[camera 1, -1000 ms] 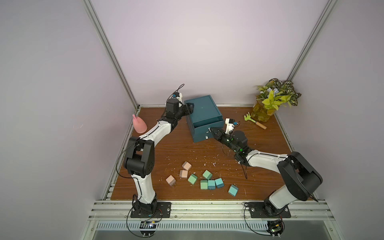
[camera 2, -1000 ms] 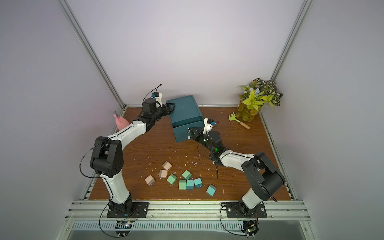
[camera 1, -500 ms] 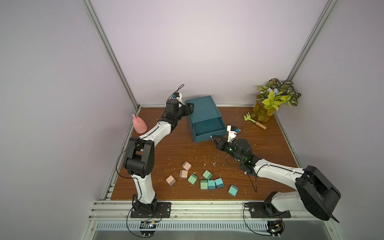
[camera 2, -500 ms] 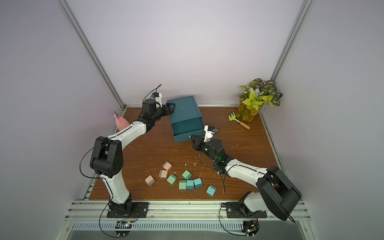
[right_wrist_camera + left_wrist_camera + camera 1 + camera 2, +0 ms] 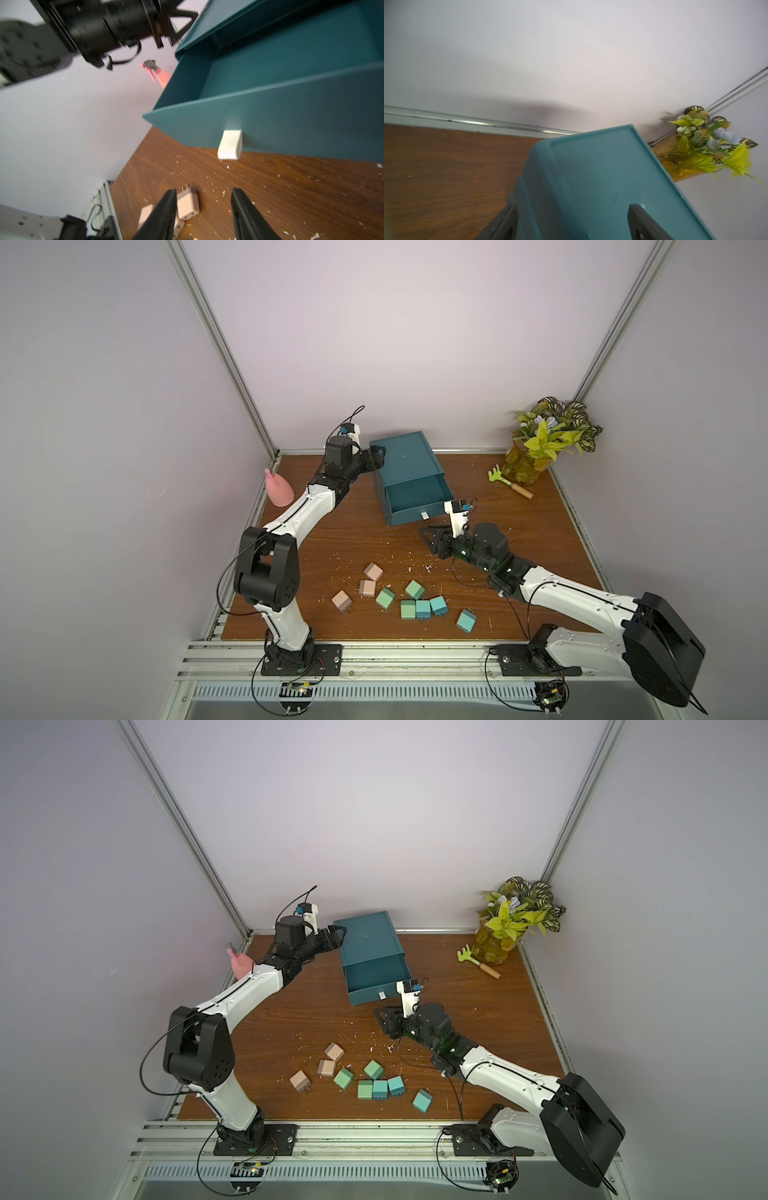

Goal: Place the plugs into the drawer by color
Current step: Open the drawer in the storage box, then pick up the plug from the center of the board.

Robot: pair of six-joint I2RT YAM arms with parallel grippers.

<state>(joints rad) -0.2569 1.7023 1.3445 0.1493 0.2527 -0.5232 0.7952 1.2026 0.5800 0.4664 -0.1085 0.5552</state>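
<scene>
Nine plugs lie loose on the wooden table (image 5: 340, 531), near its front edge and between the two arm bases. The three pinkish-beige plugs (image 5: 367, 588) sit toward the left arm's side. The three mint green plugs (image 5: 385, 598) are in the middle, and the blue-teal plugs (image 5: 438, 605) are toward the right arm's side. One green and two blue plugs lie side by side in a row, and the third blue one rests a little apart from them. None is inside the cabinet (image 5: 405, 464), which stands well apart from them at the back of the table, close to the rear wall. Its drawer (image 5: 415, 493) just under the top panel is pulled out, the inside bare, with the white tab handle (image 5: 230, 144) on its front.

The right end effector (image 5: 203, 191) hovers low over the table just in front of that handle. Its jaws are parted and nothing is between them. The left end effector (image 5: 573, 206) is at the cabinet's rear corner with its jaws spread, one finger beside the side wall and one over the top panel. Whether either finger touches the cabinet cannot be told.

A pink spray bottle (image 5: 278, 491) stands at the table's left edge. A potted plant (image 5: 544, 443) fills the far right corner, and a small green rake (image 5: 509, 483) lies beside it
</scene>
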